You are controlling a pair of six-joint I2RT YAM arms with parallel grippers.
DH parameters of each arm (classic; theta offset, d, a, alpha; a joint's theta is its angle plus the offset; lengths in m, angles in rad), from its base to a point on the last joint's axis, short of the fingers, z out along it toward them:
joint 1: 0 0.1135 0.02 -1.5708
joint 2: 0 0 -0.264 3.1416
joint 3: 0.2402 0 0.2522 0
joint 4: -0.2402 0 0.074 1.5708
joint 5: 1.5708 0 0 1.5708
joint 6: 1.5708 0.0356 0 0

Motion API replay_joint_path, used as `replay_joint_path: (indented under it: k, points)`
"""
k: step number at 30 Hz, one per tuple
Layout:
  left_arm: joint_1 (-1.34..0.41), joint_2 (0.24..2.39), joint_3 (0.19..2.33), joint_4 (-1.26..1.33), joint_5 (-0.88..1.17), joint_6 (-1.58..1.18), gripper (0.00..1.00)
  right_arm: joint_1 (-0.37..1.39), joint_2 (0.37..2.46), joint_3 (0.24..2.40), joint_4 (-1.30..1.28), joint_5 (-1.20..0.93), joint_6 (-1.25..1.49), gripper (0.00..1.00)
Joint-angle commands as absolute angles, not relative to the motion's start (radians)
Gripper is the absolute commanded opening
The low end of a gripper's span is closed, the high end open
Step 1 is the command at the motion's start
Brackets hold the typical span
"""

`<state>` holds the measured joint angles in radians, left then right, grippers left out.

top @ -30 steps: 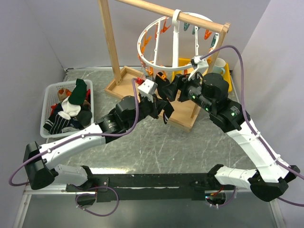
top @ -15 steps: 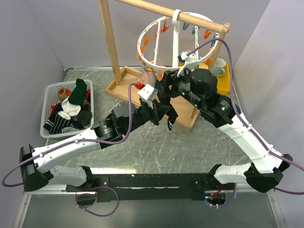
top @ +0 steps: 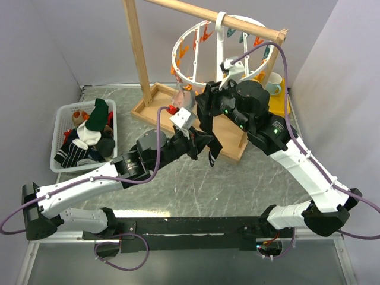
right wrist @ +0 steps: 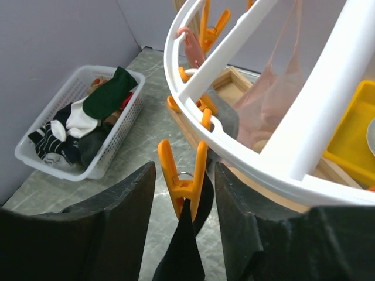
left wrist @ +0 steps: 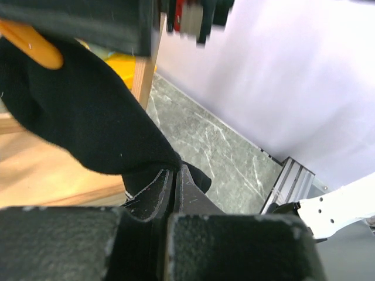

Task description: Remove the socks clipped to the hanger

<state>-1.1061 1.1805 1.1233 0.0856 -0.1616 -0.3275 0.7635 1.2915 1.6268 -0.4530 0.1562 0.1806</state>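
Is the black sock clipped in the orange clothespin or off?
Clipped: the orange clothespin holds the black sock by its top; left claw grips its bottom.

from above, the fingertips of my left gripper (left wrist: 174, 178) are in front of the black sock (top: 209, 145), dark against dark, and the right gripper (right wrist: 184, 175) sticks out to the left of its own wrist. the left wrist view is blurred along the top. the orange clothespin (left wrist: 32, 50) runs off its left edge. the right wrist view cuts the hanger (right wrist: 234, 146) at top and right. i can't tell whether my fingers (right wrist: 135, 199) touch the orange clothespin.
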Motion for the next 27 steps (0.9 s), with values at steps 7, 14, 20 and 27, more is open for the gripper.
replay_joint_path:
  k: [7, 14, 20, 27]
  points:
    - [-1.118, 1.17, 1.109, 0.083, -0.141, -0.356, 0.01, 0.77, 1.299, 1.677, -0.385, 0.199, 0.178, 0.3]
    - [-1.118, 1.14, 1.022, 0.006, -0.167, -0.38, 0.01, 0.77, 1.269, 1.638, -0.35, 0.199, 0.186, 0.29]
    - [-1.098, 1.097, 1.037, -0.239, -0.486, -0.443, 0.01, 0.77, 1.243, 1.597, -0.345, 0.212, 0.193, 0.32]
    - [-0.754, 1.054, 1.181, -0.523, -0.463, -0.417, 0.01, 0.769, 1.198, 1.566, -0.357, 0.219, 0.195, 0.45]
